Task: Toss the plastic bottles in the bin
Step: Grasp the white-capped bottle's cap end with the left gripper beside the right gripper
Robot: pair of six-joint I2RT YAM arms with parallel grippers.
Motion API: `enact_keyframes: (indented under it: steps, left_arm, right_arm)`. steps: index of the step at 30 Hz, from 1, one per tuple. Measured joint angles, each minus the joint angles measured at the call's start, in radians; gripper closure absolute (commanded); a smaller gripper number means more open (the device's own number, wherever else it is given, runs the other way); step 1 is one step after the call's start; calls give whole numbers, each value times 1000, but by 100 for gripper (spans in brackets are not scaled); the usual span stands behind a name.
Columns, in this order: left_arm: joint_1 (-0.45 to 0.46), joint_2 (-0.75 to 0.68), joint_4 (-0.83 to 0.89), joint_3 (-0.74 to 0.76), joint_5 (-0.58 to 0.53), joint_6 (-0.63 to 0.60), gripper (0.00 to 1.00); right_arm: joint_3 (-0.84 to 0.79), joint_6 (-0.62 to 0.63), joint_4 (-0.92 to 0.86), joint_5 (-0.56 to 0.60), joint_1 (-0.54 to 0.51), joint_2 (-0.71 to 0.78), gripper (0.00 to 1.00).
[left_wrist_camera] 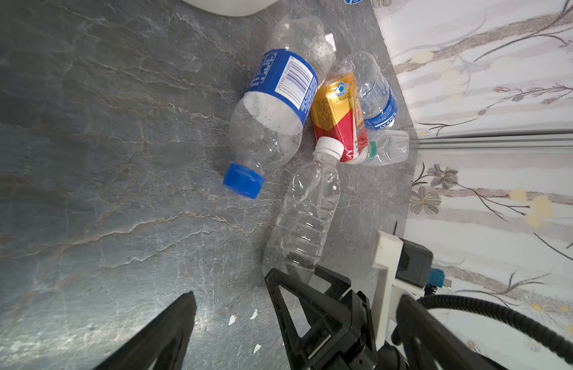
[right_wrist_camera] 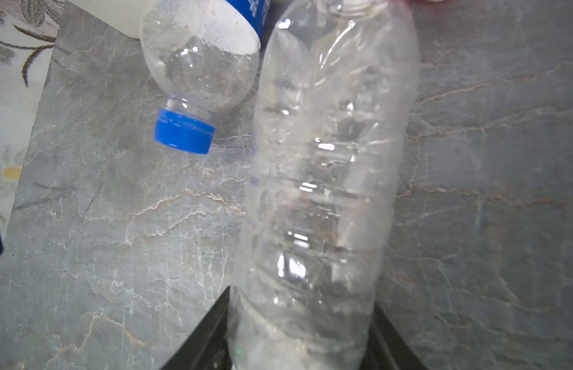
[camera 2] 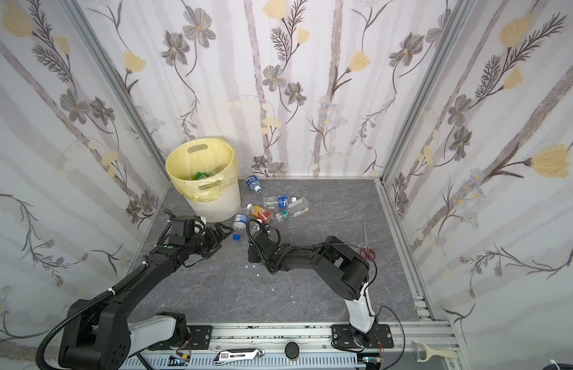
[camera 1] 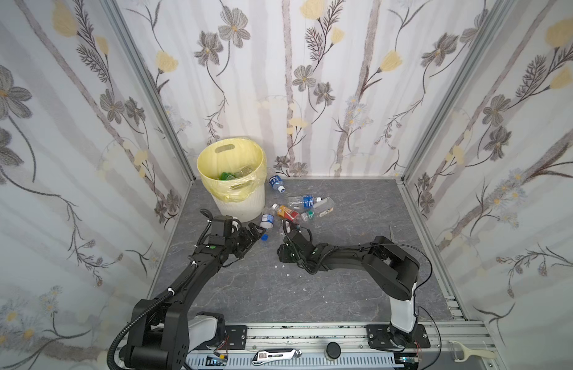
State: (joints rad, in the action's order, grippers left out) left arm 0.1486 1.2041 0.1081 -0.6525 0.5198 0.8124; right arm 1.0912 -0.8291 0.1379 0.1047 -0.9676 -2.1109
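The clear bottle [right_wrist_camera: 320, 176], unlabelled and white-capped, lay on its side on the grey table [camera 1: 343, 272], near the middle and a little in front of the bin [camera 1: 243, 205]. The right gripper [right_wrist_camera: 301, 298] had its jaws against both sides of the bottle's base, clamped on it, while the bottle rested on the table. In the left wrist view its white cap lay right at the end of the orange-red bottle [left_wrist_camera: 336, 115]. Just beside both was the blue-capped bottle [left_wrist_camera: 275, 105], which wore a blue label and lay with its cap toward the front. The left gripper [camera 1: 251, 238] hung near that cap with its jaws wide apart and nothing between them. Behind the orange-red bottle lay a long bottle [camera 1: 303, 201] with a blue label, a squarish clear bottle [camera 1: 323, 206] and a small one with a green cap [camera 1: 307, 215]. A further blue-labelled bottle [camera 1: 276, 183] lay by the back wall just beside the bin. The bin stood in the back left corner with its pale yellow liner folded over the rim. A green bottle [camera 1: 227, 175] showed inside it among other clear ones.
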Motion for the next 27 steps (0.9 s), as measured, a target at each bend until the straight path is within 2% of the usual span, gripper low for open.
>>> enact_keyframes:
  steps: [13,20,27]
  left_arm:
    - [93,45,0,-58,-24,9,0]
    - [145,129,-7,-130,-45,22,0]
    - [178,179,-8,-182,-71,22,3]
  right_arm:
    - [-103,20,-34,48,6,142,48]
    - [-90,106,-53,52,8,197,48]
    - [-46,215,-85,1,11,233,48]
